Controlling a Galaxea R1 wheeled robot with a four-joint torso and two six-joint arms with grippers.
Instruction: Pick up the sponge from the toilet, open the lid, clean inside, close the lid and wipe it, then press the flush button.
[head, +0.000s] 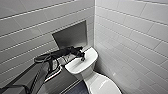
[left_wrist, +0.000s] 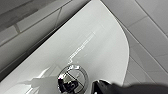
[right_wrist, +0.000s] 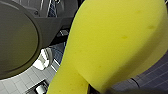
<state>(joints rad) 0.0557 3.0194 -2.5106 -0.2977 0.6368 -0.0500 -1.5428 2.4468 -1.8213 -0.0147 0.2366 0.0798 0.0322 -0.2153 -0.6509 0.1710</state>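
While the left arm (head: 37, 72) stretched in from the lower left of the head view, its dark left gripper (head: 82, 58) rested tip-down on the flat top of the tank (head: 86, 62), close to the middle of the frame. Whether that gripper was spread or pressed together could not be told.

The toilet (head: 93, 78) stood white and glossy in a corner of pale tiled walls (head: 130, 32). Its tank sat at frame centre and the lid (head: 103, 85) ran off the bottom edge, right of centre. The lid lay shut, hiding whatever was under it. A shallow recess (head: 71, 33) was set into the wall at upper centre, directly behind the arm, and its inside read as flat grey. A patch of dark floor (head: 80, 89) showed at the bottom edge, just left of the toilet.

The left wrist view looked closely along the white tank top. There the flush button (left_wrist: 73, 78) appeared as a round shiny disc with a bright ring and dark reflections in it. A dark part of the gripper sat just beside the button, but whether it touched could not be told.

In the right wrist view the sponge (right_wrist: 112, 42), bright yellow with a pinched waist, hung very close to the camera. It was pinched by the right gripper (right_wrist: 93, 89), a dark sliver of which showed against the foam. Behind the sponge were a large grey rounded shape (right_wrist: 15, 37) and tiled floor.
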